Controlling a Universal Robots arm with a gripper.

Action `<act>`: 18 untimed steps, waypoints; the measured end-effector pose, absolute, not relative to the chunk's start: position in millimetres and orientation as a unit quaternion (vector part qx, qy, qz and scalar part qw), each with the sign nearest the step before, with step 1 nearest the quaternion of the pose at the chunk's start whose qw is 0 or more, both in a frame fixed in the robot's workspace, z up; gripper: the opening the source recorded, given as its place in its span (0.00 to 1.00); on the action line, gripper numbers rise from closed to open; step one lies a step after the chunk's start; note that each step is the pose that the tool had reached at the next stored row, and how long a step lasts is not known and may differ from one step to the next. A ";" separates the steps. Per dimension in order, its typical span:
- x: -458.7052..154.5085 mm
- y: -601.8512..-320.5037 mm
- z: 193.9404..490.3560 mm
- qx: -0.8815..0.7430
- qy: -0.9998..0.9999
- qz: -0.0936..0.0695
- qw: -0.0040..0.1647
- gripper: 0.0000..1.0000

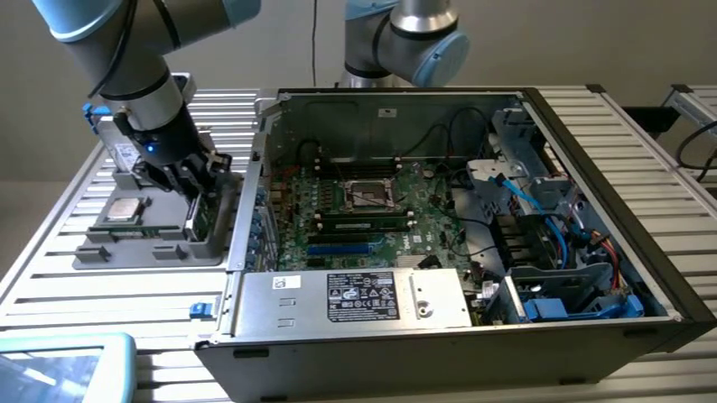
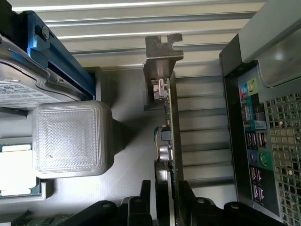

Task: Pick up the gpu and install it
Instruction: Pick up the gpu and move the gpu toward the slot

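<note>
A black open-sided metal computer case [image 1: 627,252] is sitting on the silver slatted aluminium desk [image 1: 67,294]. Just beside it, on the exterior view's left, a grey plastic holder tray [image 1: 123,256] is lying on the desk. The thin green gpu [image 2: 170,122] is standing on edge along the tray's side nearest the case. A square silver processor chip [image 1: 121,210] is lying farther left. The black pincer [image 1: 195,193] is hanging over the gpu, with its fingers [image 2: 145,200] standing apart on either side.

Table [image 1: 79,290]: silver metal top made of parallel slats, with bright streaks of light along them. Behind the table is a plain pale grey wall [image 1: 285,38], evenly lit. Past the table's far edge, at the exterior view's right, stands a second slatted metal frame [image 1: 697,99].
</note>
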State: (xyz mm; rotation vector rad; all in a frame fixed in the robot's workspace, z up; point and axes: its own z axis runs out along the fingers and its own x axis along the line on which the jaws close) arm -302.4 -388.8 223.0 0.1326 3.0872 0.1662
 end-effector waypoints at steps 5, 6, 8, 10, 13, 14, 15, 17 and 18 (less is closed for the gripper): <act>-302.4 -388.8 223.0 0.043 0.997 0.053 0.023 0.28; -302.4 -388.8 223.0 0.043 0.997 0.054 0.023 0.28; -302.3 -388.8 223.0 0.043 0.997 0.054 0.023 0.28; -302.3 -388.7 228.0 0.043 0.997 0.054 0.024 0.28; -302.4 -388.8 240.0 0.043 0.997 0.054 0.023 0.28; -302.4 -388.8 243.0 0.043 0.997 0.054 0.023 0.28; -302.4 -388.8 245.8 0.043 0.997 0.054 0.023 0.28; -302.3 -388.8 252.8 0.043 0.997 0.054 0.023 0.28; -302.3 -388.8 256.8 0.043 0.997 0.054 0.023 0.28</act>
